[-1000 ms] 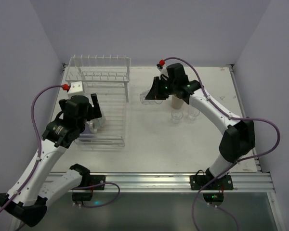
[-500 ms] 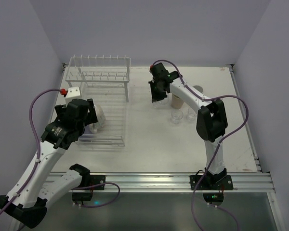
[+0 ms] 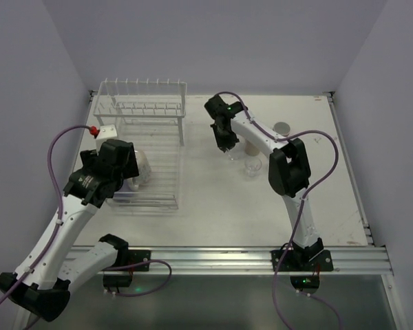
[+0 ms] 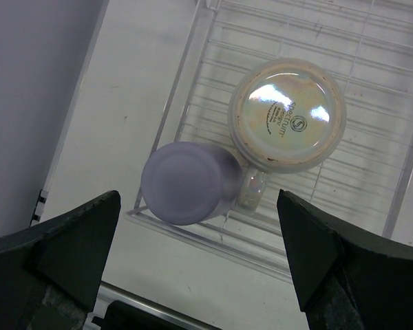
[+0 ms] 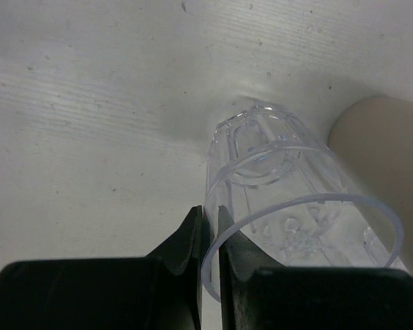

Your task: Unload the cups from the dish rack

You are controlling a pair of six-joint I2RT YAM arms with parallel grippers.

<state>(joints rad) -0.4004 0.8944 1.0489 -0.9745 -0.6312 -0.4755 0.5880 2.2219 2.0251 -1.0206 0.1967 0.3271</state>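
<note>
One-wall pinched clear glass (image 5: 289, 199) rim with right gripper (image 5: 208, 223) near far edge, held left gripper (image 4: 197, 206) spread over dish rack (image 3: 146, 105); could have slipped into tan tumbler (image 5: 378, 144).

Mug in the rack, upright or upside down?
Upside down: the mug shows its stamped base to the left wrist camera, in the rack.
</note>
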